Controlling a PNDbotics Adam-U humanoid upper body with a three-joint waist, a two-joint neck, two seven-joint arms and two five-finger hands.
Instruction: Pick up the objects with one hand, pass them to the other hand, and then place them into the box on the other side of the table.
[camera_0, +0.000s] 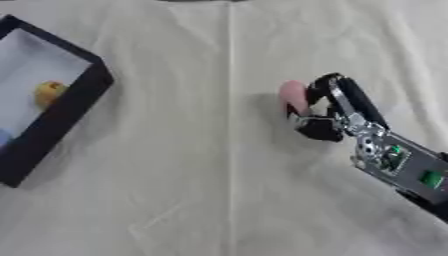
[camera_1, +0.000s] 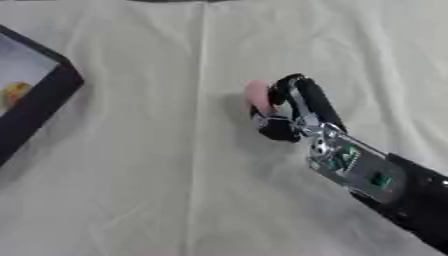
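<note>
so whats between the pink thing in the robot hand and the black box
Nothing: in the left eye view only bare cream cloth lies between the pink object, held in the right robot hand, and the black box.

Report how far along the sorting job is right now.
Done: a yellow object already lies in the black box at the table's left side, with something blue at the box's edge.
In hand: the right hand is curled around a pink object at the middle-right of the cloth.
Left: passing it to the left hand, which is out of view, then placing it in the box.
</note>
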